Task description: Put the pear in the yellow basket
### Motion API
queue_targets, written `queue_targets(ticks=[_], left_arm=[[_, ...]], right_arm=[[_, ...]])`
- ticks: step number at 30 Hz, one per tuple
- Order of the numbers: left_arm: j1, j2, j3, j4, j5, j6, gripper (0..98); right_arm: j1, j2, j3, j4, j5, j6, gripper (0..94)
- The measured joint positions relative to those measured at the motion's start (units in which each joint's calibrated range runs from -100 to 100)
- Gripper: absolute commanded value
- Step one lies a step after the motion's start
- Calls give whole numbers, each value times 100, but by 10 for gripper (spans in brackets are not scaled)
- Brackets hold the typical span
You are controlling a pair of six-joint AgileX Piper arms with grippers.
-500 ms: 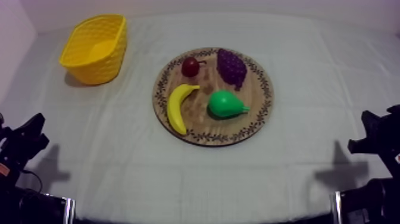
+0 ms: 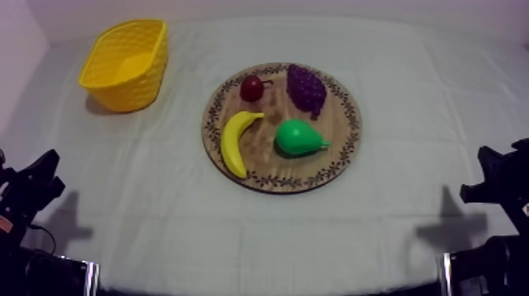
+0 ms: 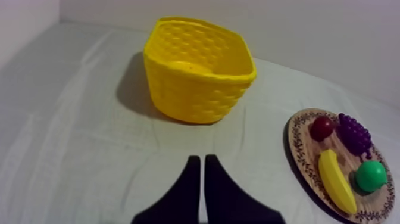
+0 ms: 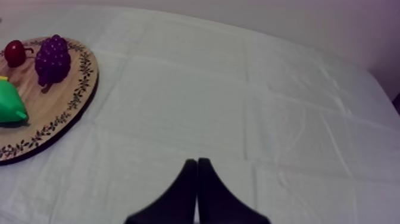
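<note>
You had the pear (image 2: 297,138) lying on its side on the board (image 2: 353,126), which sat at the centre of the frame in the top view. The pear was on the board's right half, with its narrow end pointing toward the right rim. The banana (image 2: 234,142) lay on the board's left half, curved and apart from the pear. The grapes (image 2: 306,89) sat close above the pear, and the small red fruit (image 2: 252,88) was just left of them, near the banana's upper tip. The basket (image 2: 126,59) stood upright on the counter (image 2: 157,228) at the upper left of the frame, well apart from the board. Your left arm (image 2: 31,189) sat low at the lower left edge and your right arm (image 2: 500,177) low at the lower right edge, both well apart from the board. In the left wrist view your left hand (image 3: 199,158) had its fingers pressed together into a narrow wedge over the bare cloth, with the basket ahead of it and the board off to one side. In the right wrist view your right hand (image 4: 196,161) was pressed together the same way above the cloth. Beyond it to one side showed the board's edge, carrying the grapes, the small red fruit and part of the pear.
</note>
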Motion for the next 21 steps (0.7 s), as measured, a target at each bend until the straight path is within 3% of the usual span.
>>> queue_targets(ticks=[5, 10, 14, 16, 18, 21], left_arm=[[-77, 81, 0, 18, -88, 13, 1], [-196, 778, -583, 364, -471, -248, 1], [-245, 1729, -1686, 823, -236, -770, 1], [-192, 2293, -2322, 949, -11, -1114, 1], [-66, 2886, -3062, 951, 282, -1461, 1], [207, 3721, -4149, 790, 553, -1919, 1]], right_arm=[[0, 0, 0, 0, 0, 0, 3], [0, 0, 0, 0, 0, 0, 3], [0, 0, 0, 0, 6, 0, 3], [0, 0, 0, 0, 6, 0, 3], [0, 0, 0, 0, 6, 0, 3], [0, 0, 0, 0, 6, 0, 3]])
